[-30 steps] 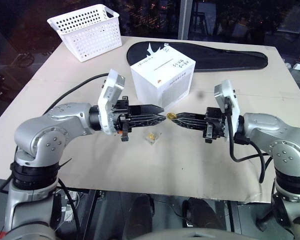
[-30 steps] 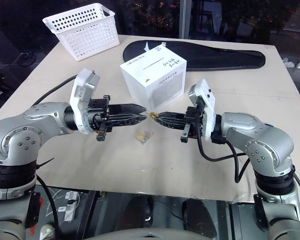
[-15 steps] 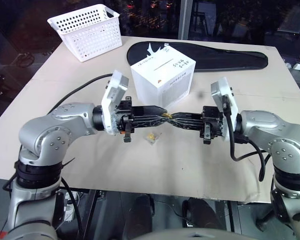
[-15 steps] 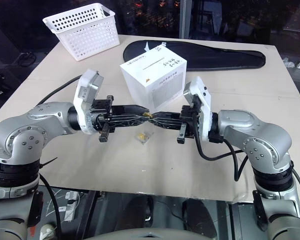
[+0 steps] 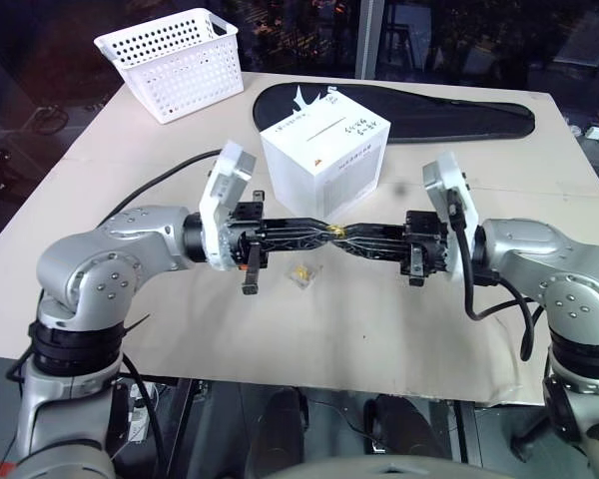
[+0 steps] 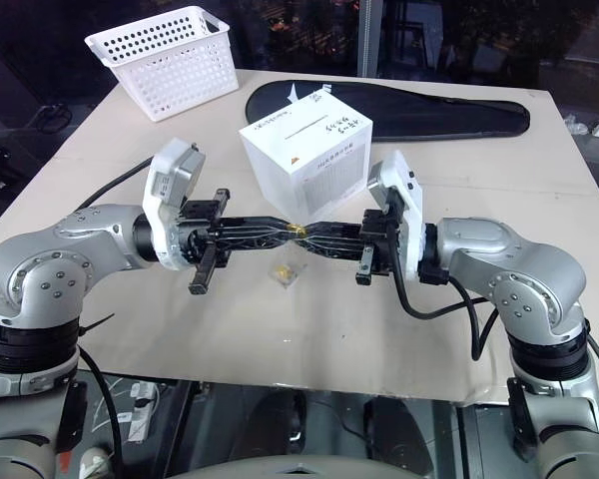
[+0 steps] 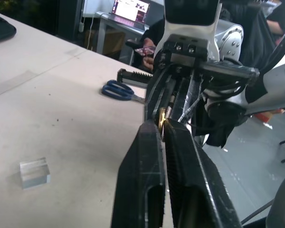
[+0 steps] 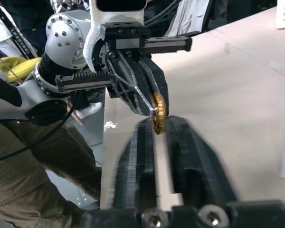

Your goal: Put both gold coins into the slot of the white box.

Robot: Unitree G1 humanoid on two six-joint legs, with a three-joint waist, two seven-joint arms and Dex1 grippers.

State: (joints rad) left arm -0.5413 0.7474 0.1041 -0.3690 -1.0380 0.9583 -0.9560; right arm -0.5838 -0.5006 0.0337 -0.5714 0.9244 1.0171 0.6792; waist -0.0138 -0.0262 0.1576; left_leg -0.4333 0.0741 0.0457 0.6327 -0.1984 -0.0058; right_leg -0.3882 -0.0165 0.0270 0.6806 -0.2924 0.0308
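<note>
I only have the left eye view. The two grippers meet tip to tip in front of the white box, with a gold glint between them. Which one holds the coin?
Observer: The right wrist view shows the left gripper pinched shut on the coin.
Operator: And the right gripper?
Observer: In that same view the right gripper has its fingers apart, either side of the coin.
Operator: Anything else I miss?
Observer: The left wrist view shows blue scissors lying past the right gripper.
</note>
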